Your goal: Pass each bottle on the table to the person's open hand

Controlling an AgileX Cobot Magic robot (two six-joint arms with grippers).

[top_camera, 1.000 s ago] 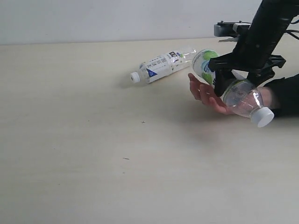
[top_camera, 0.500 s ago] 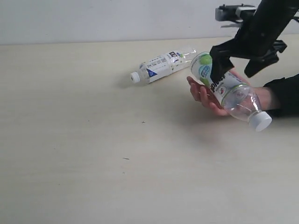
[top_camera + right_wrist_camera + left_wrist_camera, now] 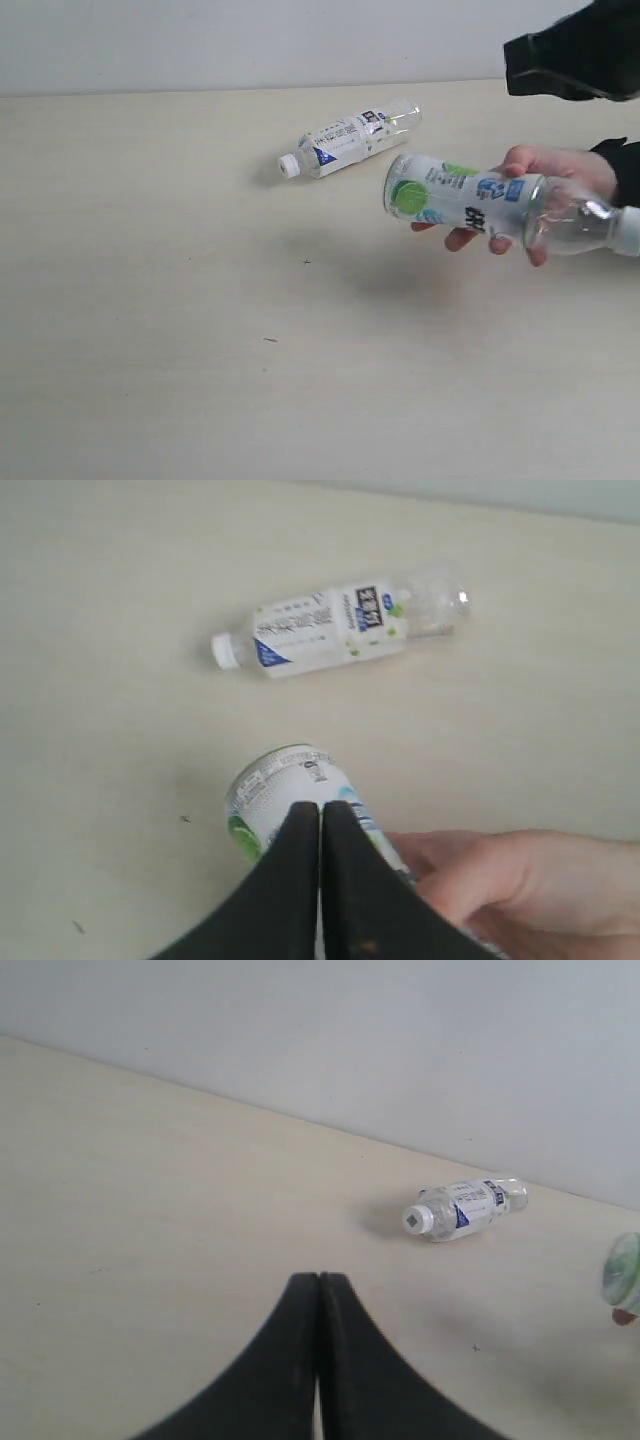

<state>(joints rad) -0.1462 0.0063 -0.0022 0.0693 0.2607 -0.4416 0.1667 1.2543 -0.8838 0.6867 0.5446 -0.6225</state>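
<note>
The lime-labelled bottle (image 3: 455,200) lies sideways in the person's hand (image 3: 555,170), held above the surface (image 3: 200,350) on the right of the exterior view; its base points toward the middle and its white cap reaches the right edge; the hand is curled around its labelled part. The right fingers (image 3: 300,845) are pressed together with nothing between them; the exterior view shows that arm's dark end (image 3: 570,50) raised above the hand and apart from it. The white-and-blue-labelled bottle (image 3: 350,138) lies on its side on the surface farther back, cap to the left, near the held bottle but not touching it. The left fingers (image 3: 298,1310) are likewise together and empty, over bare surface, well apart from both bottles.
</note>
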